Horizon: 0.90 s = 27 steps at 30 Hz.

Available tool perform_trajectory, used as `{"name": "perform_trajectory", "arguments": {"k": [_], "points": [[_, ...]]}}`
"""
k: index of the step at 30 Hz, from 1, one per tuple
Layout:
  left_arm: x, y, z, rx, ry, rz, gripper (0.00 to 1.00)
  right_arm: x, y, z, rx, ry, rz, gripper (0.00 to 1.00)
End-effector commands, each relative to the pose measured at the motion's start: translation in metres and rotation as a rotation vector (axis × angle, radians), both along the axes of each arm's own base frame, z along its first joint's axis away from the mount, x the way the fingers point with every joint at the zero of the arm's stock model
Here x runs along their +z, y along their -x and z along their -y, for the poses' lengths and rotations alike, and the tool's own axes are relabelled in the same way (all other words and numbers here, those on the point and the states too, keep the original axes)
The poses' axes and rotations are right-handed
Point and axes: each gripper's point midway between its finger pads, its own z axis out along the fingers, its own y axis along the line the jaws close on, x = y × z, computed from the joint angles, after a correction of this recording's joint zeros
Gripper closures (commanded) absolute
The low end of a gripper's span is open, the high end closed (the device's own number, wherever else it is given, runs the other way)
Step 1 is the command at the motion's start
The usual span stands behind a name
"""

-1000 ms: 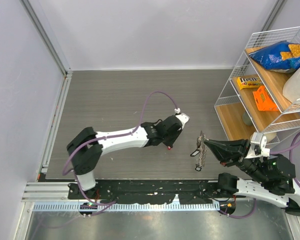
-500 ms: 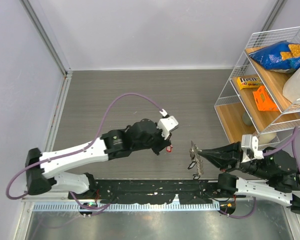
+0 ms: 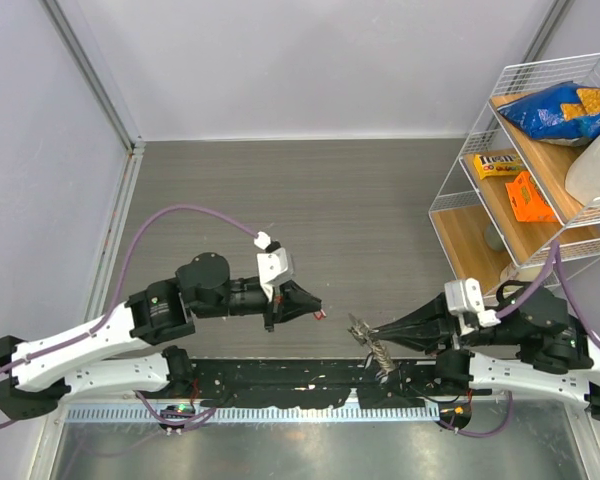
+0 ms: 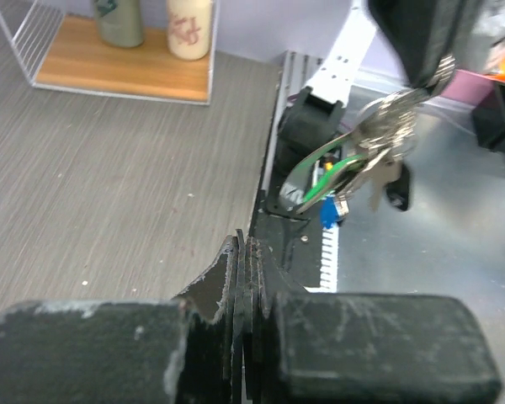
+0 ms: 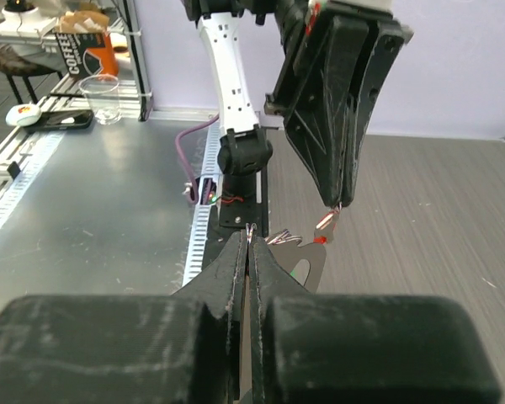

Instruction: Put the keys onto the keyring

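Note:
My left gripper (image 3: 315, 312) is shut on a tiny red-headed key (image 3: 322, 316) and points right, just above the table's near edge. In the right wrist view the left gripper (image 5: 341, 200) hangs from above with the red key (image 5: 326, 222) at its tips. My right gripper (image 3: 363, 329) is shut on the keyring (image 3: 373, 344), which dangles with several keys. In the left wrist view the right gripper (image 4: 427, 71) holds the keyring (image 4: 379, 135) with a green key (image 4: 341, 172) and a blue key (image 4: 328, 215) on it. The two gripper tips face each other, a small gap apart.
A white wire rack (image 3: 540, 150) with wooden shelves, a blue chip bag and orange packets stands at the right. The black mounting rail (image 3: 280, 378) and a metal bench lie at the near edge. Purple cables loop over the left arm.
The left arm has swung back and left towards the near edge with the red key. The right gripper has moved left and nearer with the keyring, so the tips are closer together.

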Motion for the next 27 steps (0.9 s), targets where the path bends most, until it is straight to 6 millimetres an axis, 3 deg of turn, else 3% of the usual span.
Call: {"name": "perform_trajectory", "arguments": {"k": [1, 8, 18, 27], "points": [[0.038, 0.031, -0.006, -0.150, 0.155, 0.044, 1.00, 0.032, 0.009, -0.011, 0.069, -0.085, 0.050, 0.94], [0.065, 0.061, -0.025, -0.280, 0.269, 0.066, 1.00, 0.033, 0.020, -0.030, 0.167, -0.069, 0.064, 0.94], [0.083, 0.093, -0.044, -0.429, 0.358, 0.075, 1.00, 0.033, 0.043, -0.044, 0.343, -0.078, 0.173, 0.94], [0.088, 0.107, -0.049, -0.510, 0.408, 0.065, 1.00, 0.039, 0.057, -0.053, 0.454, -0.100, 0.221, 0.94]]}}
